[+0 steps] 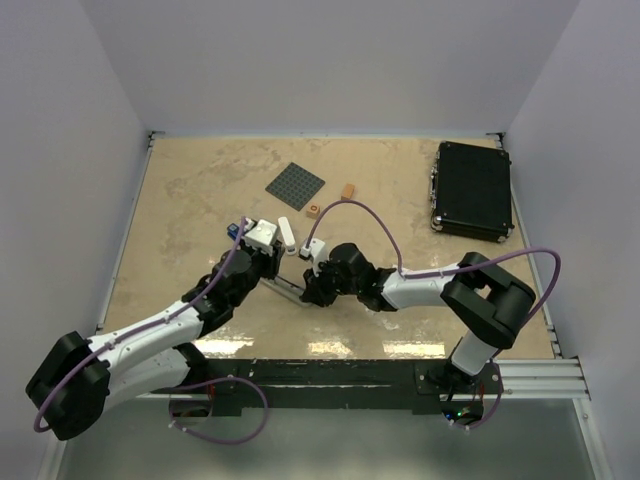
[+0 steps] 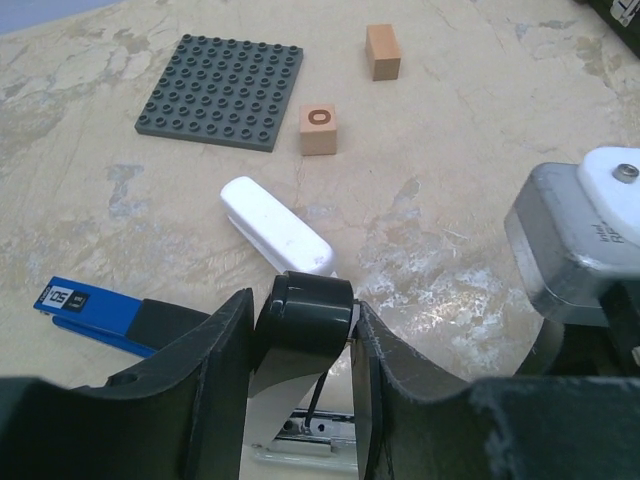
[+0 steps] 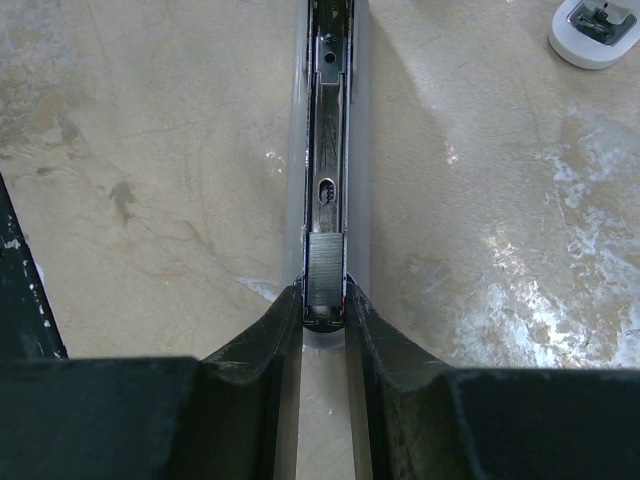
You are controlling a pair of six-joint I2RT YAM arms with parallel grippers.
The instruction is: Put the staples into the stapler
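The staples [image 3: 325, 262], as we read the grey ribbed strip, sit in the open channel of the stapler [image 3: 329, 120], whose capped end is held up off the table [image 3: 150, 150]. The strip is at the channel's near end, and the long axis runs straight away from the right gripper [image 3: 324, 302]. Its fingers pinch the rail on either side of the strip. The left gripper [image 2: 302, 308] clamps the stapler's black rounded cap. We judge the right arm nearer, with any push going along that axis.

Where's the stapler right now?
In the top view the stapler is mid-table between the arms, left gripper clamping its black end, right gripper gripping its open magazine.
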